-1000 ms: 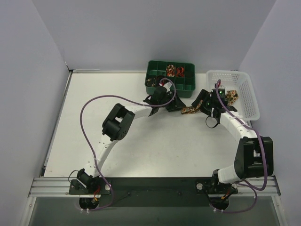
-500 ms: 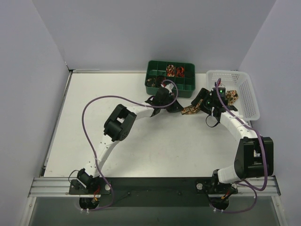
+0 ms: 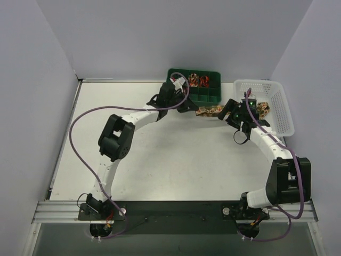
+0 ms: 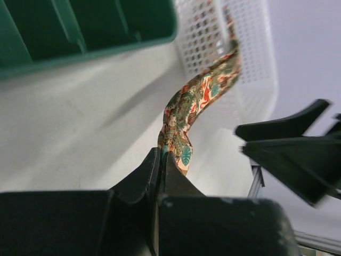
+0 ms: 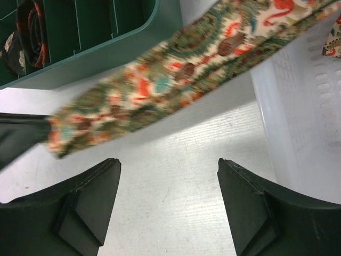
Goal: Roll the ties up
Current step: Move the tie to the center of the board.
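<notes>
From above, the left gripper [image 3: 185, 105] has moved toward the far edge, pulling the tie [image 3: 209, 111] from the white basket [image 3: 266, 81] by the far right corner. Left wrist: jaws pinch its end. Right wrist: the right gripper [image 5: 168, 162] gapes, empty. Next, I think: lay it flat, then roll.

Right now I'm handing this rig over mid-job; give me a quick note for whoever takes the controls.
Left end effector: shut on one end of the tie, beside the green tray.
Right end effector: open, the tie passing just ahead of it, ungripped.
Tie's other end runs toward the white basket.
Done: rolled ties sit in tray compartments.
To do: roll this tie and stow it.
</notes>
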